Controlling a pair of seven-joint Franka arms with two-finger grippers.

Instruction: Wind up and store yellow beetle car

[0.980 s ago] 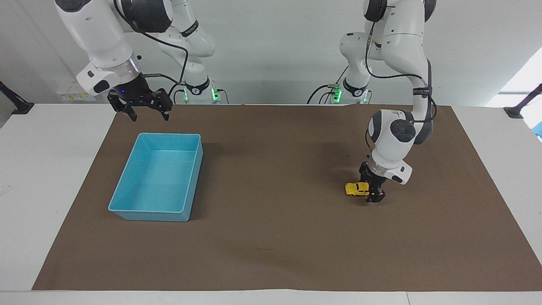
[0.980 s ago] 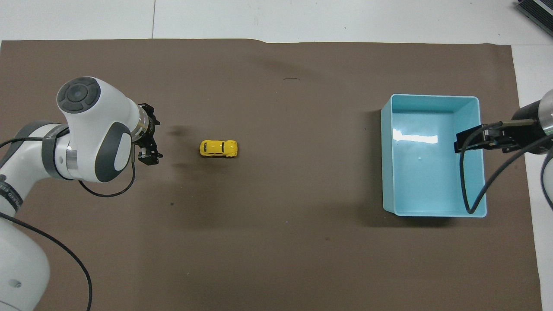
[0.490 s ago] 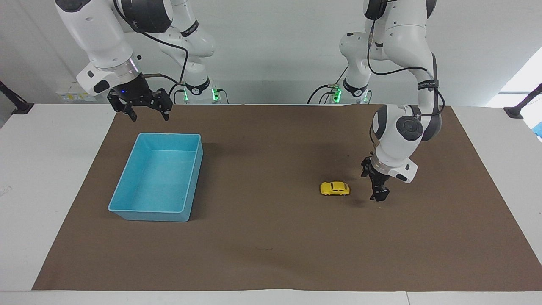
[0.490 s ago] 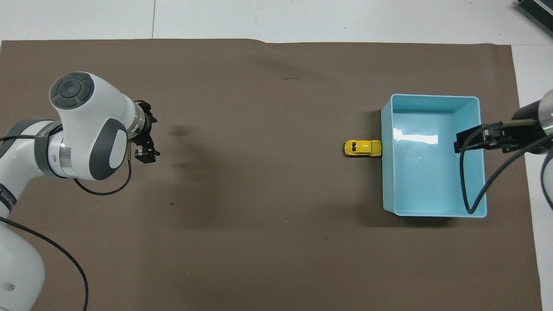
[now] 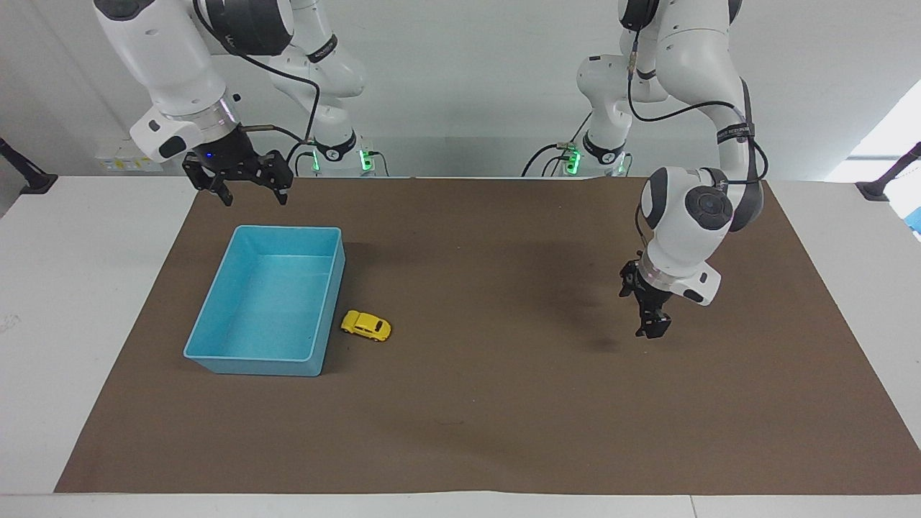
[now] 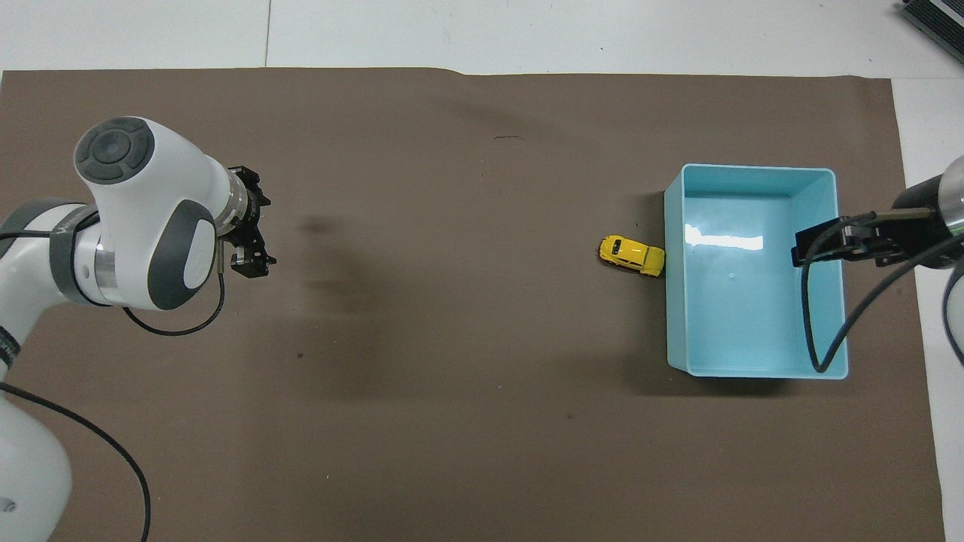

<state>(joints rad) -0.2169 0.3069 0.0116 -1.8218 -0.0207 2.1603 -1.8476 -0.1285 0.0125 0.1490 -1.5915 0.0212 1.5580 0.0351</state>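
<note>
The yellow beetle car (image 5: 366,326) (image 6: 633,255) stands on the brown mat outside the blue bin (image 5: 288,229) (image 6: 753,316), slightly askew, with one end against the bin's side wall. Nothing lies in the bin. My left gripper (image 5: 651,327) (image 6: 254,235) hangs open and holds nothing, a little above the mat toward the left arm's end of the table, well away from the car. My right gripper (image 5: 253,193) (image 6: 817,245) is open and holds nothing, raised over the bin, about midway between its front and back ends.
The brown mat (image 5: 475,403) covers most of the white table (image 5: 65,302). Bare mat stretches between the car and the left gripper. Cables hang from both wrists.
The car has rolled across the mat from beside the left gripper to the bin's wall and turned slightly there. The left gripper has risen and drawn back a little. The right arm has stayed put.
</note>
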